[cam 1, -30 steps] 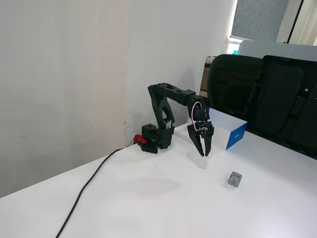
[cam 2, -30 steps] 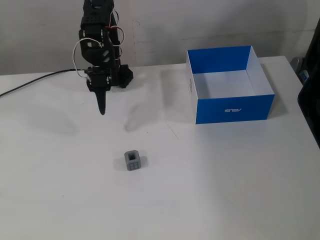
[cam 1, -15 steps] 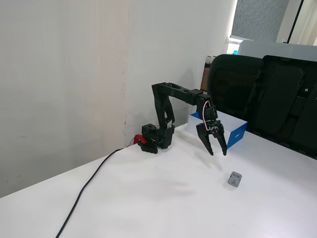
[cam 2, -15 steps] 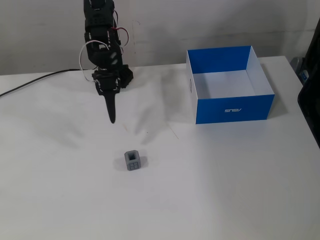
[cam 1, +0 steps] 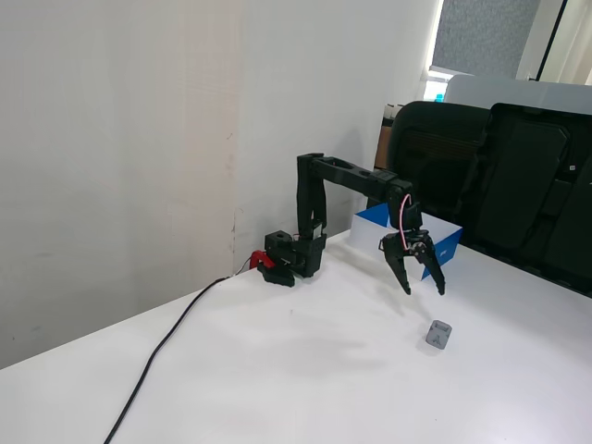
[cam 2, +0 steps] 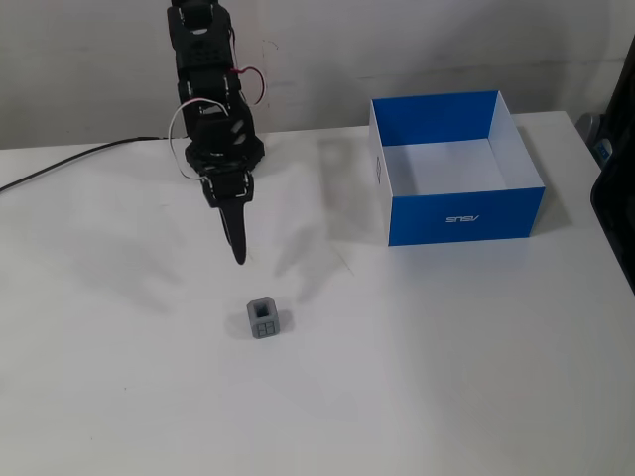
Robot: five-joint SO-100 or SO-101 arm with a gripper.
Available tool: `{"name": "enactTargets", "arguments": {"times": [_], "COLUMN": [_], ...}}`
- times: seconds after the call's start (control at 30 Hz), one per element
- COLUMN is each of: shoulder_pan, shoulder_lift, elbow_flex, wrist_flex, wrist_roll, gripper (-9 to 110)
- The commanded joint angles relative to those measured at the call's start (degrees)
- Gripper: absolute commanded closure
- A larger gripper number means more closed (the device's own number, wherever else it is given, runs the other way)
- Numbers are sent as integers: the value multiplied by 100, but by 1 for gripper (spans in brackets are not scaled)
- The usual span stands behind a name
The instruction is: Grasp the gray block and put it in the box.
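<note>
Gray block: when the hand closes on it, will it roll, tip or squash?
The block looks like a rigid cube resting flat, so rolling seems unlikely. Its small size suggests it is light and may slide if nudged. The open hand looks wide enough.

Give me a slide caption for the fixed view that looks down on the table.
Open tool hangs above the table, short of the gray block; the box sits empty at right.

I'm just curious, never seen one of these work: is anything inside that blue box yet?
No. The box shows a bare white floor in the fixed view looking down on the table. Only a strip behind its near blue wall is hidden. The gray block sits on the table, away from the hand.
</note>
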Motion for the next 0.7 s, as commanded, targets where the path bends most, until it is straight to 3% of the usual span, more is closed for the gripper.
{"name": "enactTargets", "arguments": {"times": [0.0,0.67], "shoulder_pan": [53,211], "shoulder_lift": [-132,-2074], "elbow_flex": [-738,-2698], "wrist_flex": [70,993], "wrist_roll": [70,255], "gripper": [72,71]}}
